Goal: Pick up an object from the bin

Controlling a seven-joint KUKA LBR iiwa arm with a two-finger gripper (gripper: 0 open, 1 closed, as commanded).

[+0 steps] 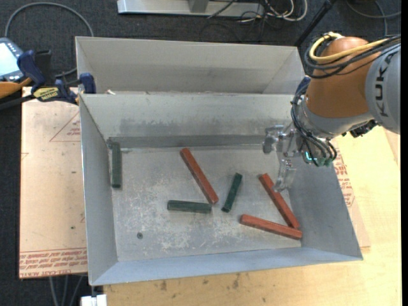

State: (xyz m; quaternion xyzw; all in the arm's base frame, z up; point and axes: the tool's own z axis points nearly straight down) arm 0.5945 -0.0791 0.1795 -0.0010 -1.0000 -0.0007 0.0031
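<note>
My gripper (284, 174) hangs low at the right side of the bin, just above the upper end of a red stick (278, 201) that slants down toward the right wall. Nothing shows in its grasp. A second red stick (270, 227) lies almost flat below it, its right end meeting the first stick's lower end. To the left of the gripper, a short dark green stick (232, 192) lies tilted on the bin floor.
A longer red stick (198, 174) lies diagonally mid-bin, with a dark green stick (189, 206) flat below it. Another dark green stick (115, 166) stands along the left wall. The arm's orange cover and cables rise over the bin's right rim.
</note>
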